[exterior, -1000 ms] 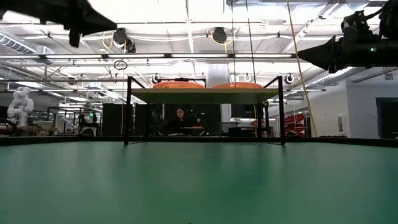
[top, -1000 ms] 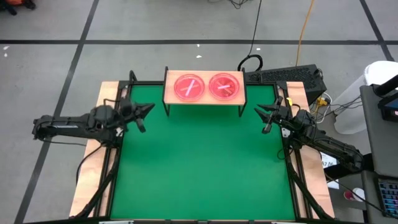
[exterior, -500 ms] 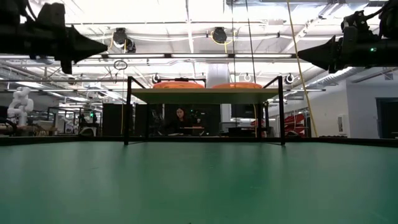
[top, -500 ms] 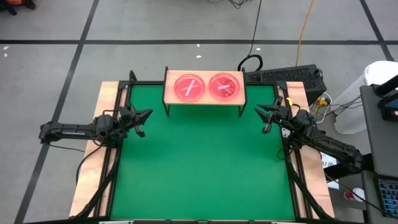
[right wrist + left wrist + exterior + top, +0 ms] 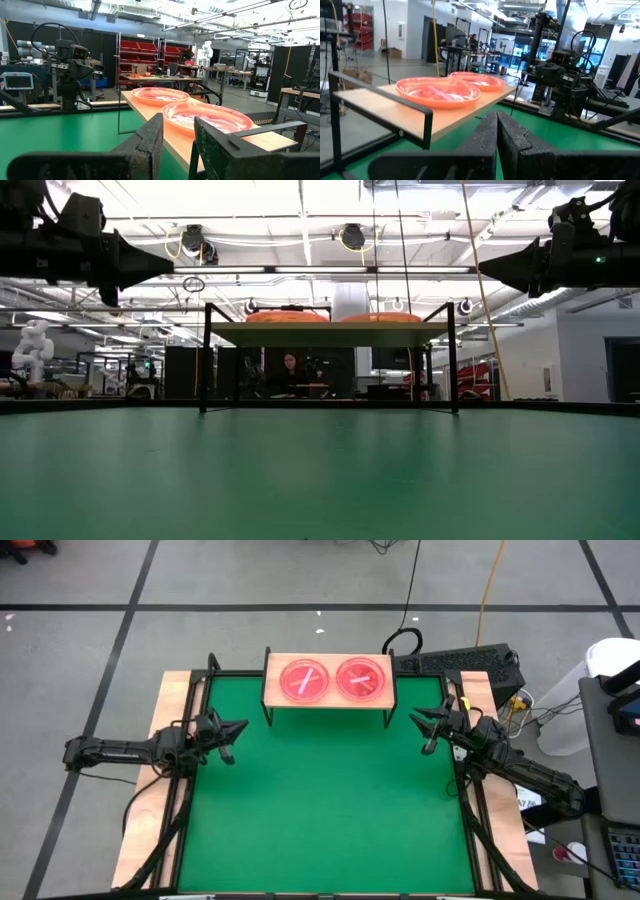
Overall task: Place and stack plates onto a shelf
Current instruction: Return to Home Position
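Observation:
The shelf (image 5: 328,700), a light-wood board on thin black legs, stands at the far edge of the green mat. On its top rest two pink-orange rounds of plates side by side, one on the left (image 5: 304,680) and one on the right (image 5: 362,679). How many plates lie in each I cannot tell. My left gripper (image 5: 238,727) hovers shut near the mat's left edge, pointing roughly level toward the right, clear of the shelf. My right gripper (image 5: 418,720) hovers open near the right edge with nothing between its fingers. In the wrist views, both grippers (image 5: 496,131) (image 5: 177,137) stand short of the plates (image 5: 438,91) (image 5: 207,116).
Black frame rails and wooden side strips (image 5: 160,770) border the mat (image 5: 320,810), whose middle and near part lie open. A bulky black case and cables lie behind the right corner. In the low view, a person (image 5: 290,370) sits in the room beyond the shelf (image 5: 328,333).
My left gripper has come down from high above the mat, staying roughly level and shut; most of the drop came early. The right arm, the shelf and the plates have kept still.

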{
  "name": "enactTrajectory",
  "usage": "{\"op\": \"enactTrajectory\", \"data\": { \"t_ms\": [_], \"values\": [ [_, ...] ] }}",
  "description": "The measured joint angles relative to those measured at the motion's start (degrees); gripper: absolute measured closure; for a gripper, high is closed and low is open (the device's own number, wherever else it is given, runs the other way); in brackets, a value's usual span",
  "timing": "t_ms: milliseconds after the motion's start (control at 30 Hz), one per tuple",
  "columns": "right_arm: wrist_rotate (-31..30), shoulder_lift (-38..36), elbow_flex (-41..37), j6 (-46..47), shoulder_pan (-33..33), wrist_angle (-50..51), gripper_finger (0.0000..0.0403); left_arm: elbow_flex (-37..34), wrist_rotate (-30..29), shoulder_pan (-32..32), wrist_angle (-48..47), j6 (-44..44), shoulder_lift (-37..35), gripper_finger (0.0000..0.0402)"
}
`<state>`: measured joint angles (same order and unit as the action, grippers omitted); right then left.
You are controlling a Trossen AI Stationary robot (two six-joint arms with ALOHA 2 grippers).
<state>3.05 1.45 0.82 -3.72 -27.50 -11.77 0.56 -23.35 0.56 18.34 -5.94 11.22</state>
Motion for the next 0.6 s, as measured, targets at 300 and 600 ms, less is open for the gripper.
{"op": "enactTrajectory", "data": {
  "t_ms": [300, 600],
  "values": [
    [0.0, 0.0, 0.0, 0.01, -0.01, 0.0, 0.0309, 0.0, -1.79, 0.04, -5.7, 2.41, 0.02, 0.04],
    [0.0, 0.01, 0.0, 0.01, -0.01, 0.0, 0.0309, 0.01, -2.25, 0.04, -14.0, -2.86, 0.02, 0.04]
  ]
}}
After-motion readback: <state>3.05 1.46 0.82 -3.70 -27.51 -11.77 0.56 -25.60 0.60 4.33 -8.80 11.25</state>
